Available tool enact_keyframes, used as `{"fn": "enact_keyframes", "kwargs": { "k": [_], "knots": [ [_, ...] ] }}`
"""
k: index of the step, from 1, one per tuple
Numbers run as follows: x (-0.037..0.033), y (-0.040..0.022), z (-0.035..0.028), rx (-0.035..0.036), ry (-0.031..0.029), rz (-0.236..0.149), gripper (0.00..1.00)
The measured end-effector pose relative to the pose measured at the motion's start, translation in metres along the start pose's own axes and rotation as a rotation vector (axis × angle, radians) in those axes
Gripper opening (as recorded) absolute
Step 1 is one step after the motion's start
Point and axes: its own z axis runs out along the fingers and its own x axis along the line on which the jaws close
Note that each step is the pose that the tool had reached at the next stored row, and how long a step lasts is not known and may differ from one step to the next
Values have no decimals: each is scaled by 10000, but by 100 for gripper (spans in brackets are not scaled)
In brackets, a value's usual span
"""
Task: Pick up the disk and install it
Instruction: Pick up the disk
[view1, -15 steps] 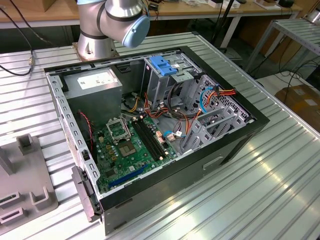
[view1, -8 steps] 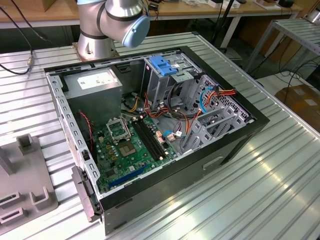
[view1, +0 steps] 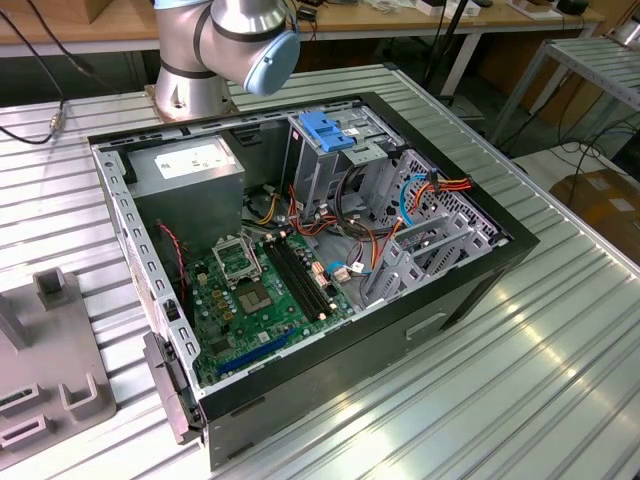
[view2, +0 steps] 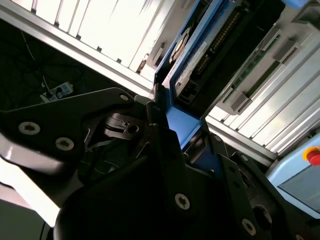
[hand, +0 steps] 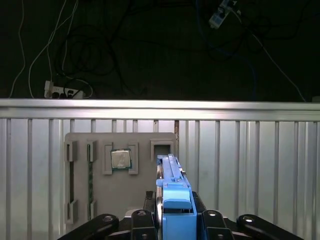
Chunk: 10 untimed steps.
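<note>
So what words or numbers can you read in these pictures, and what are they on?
No text is readable.
White sticker on the grey power-supply box: print too small.
The disk, second wrist view: its label is blurred.
Green motherboard: markings too small.

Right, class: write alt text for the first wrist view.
The gripper clamps the disk edge-on, its blue rail showing. Behind it, a grey tray holds a processor chip on a metal table, with cables in the dark beyond.
</note>
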Motion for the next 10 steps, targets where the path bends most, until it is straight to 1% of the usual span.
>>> {"fn": "enact_keyframes", "kwargs": {
  "k": [10],
  "knots": [
    [-5, -15, -210, -5, 0, 0, 37]
  ]
}}
